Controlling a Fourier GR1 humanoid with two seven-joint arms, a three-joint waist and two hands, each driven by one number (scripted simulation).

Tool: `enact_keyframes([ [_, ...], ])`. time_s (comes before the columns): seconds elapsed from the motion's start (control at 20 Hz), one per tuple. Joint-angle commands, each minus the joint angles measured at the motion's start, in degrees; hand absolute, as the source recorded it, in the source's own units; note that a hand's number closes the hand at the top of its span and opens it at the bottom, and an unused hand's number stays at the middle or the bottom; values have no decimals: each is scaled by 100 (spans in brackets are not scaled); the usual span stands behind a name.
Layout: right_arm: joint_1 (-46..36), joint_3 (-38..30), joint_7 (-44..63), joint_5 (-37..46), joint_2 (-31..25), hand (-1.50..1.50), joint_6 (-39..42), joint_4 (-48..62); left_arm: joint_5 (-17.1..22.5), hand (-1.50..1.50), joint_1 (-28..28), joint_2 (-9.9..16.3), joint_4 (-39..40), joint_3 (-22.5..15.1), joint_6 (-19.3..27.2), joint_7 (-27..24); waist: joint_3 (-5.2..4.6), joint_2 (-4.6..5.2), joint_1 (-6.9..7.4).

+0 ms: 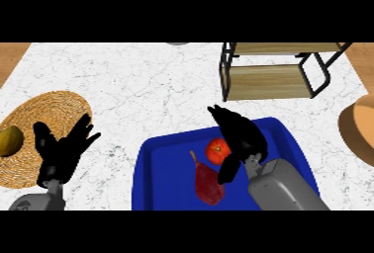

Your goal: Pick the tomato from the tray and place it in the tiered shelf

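The tomato sits in the blue tray, toward its upper middle, with a dark red pear lying just at its six o'clock side. The right hand hangs over the tray at the tomato's three o'clock, fingers stretched toward twelve and thumb dropped toward six, spread wide and holding nothing. It seems placed so that the tomato lies in the gap between thumb and fingers, ready for closing in from the side; whether it touches the tomato I cannot tell.

The shelf stands at twelve o'clock from the tray, well apart, its wooden tiers facing up, so the carry goes straight away from the robot.

The left hand rests open at nine o'clock, over the edge of a woven mat on the desk.
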Motion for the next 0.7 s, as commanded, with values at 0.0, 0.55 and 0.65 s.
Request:
enact_keyframes([
  [0.0,-95,-169,-87,291,38,-150,143,117,82,0,337,77,164,221,-365,-244,-27,19,3],
  [0.55,196,-374,-1607,923,453,-150,-1030,1375,-304,0,295,-268,126,116,-165,-103,-25,24,8],
  [0.65,-158,-432,-1443,958,722,-150,-815,1583,-357,0,581,-377,-464,-11,-75,38,-24,20,31],
])
